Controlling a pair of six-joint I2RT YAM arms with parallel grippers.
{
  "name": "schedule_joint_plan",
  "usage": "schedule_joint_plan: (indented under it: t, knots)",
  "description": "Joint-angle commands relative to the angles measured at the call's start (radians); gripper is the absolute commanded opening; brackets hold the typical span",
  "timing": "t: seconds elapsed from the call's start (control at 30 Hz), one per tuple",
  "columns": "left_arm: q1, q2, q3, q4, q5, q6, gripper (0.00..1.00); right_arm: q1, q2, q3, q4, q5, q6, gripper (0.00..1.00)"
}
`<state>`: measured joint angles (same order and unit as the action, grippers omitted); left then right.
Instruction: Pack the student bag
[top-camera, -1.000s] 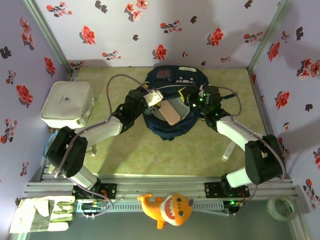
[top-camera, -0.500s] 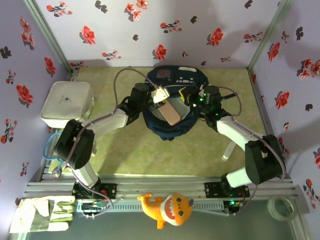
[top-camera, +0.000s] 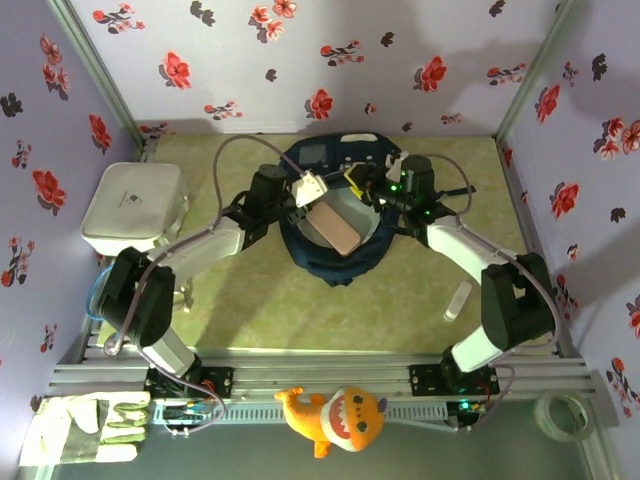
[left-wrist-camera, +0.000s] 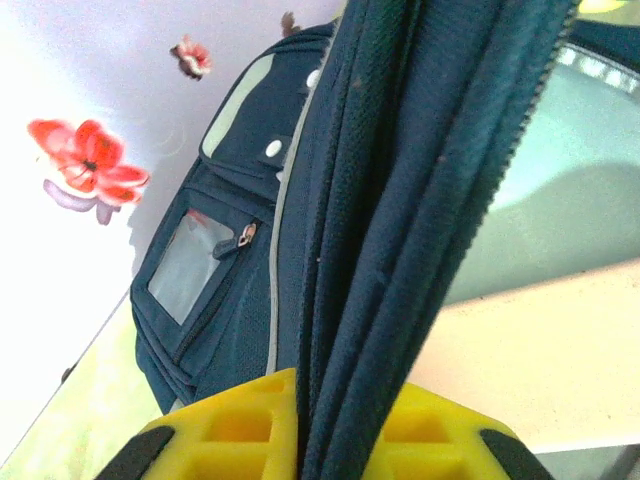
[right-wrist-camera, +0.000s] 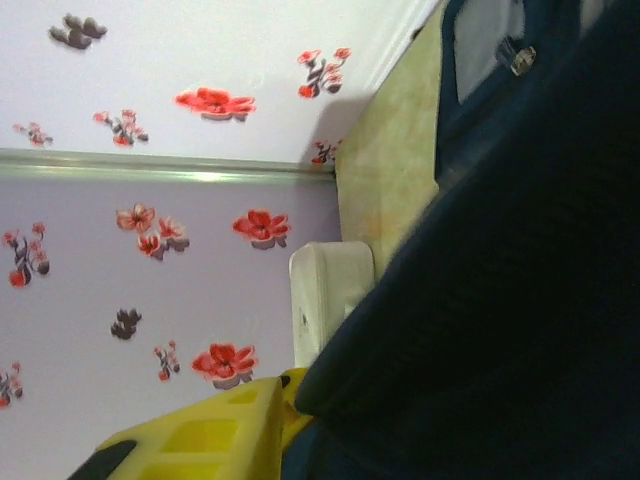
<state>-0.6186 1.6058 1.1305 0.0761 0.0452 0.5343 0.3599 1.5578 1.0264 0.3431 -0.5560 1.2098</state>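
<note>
Green mat (top-camera: 250, 290), floral walls (top-camera: 400, 40). Bag (top-camera: 335, 262) lies open at the mat's far middle, tan flat item (top-camera: 335, 225) in its mouth. Left gripper (left-wrist-camera: 318, 425) pinched tight on the bag's zipper edge. Right gripper (top-camera: 360, 183) at the opposite edge; can't tell its opening or hold.

Reaching forward and inward with both arms, elbows bent outward, wrists close together. Pinching the bag (top-camera: 335, 262) by its rim with the left gripper (left-wrist-camera: 335, 430). Holding the right gripper (top-camera: 358, 180) just opposite, jaw gap hidden.
</note>
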Motion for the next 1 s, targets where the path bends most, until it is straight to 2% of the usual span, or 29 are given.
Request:
schedule_joint_plan:
  t: [0.0,0.13,0.33,0.53,0.73,0.97]
  knots:
    - [0.012,-0.094,0.041,-0.131,-0.042,-0.105,0.09,-0.014,-0.005,0.072,-0.074,-0.035,-0.168,0.45]
    - [0.013,-0.07,0.136,-0.277,-0.045,-0.17,0.09,-0.015,-0.108,0.05,-0.203,0.038,-0.312,0.6]
    - [0.012,-0.017,0.255,-0.362,-0.057,-0.243,0.1,0.011,-0.312,-0.074,-0.45,0.206,-0.472,0.64]
    - [0.011,0.027,0.285,-0.372,-0.058,-0.275,0.1,0.116,-0.42,-0.229,-0.526,0.346,-0.39,0.61]
    - [0.01,0.034,0.294,-0.38,-0.057,-0.301,0.11,0.252,-0.325,-0.307,-0.411,0.394,-0.207,0.52]
    - [0.003,0.023,0.301,-0.396,-0.056,-0.302,0.11,0.292,-0.145,-0.3,-0.276,0.409,-0.089,0.42]
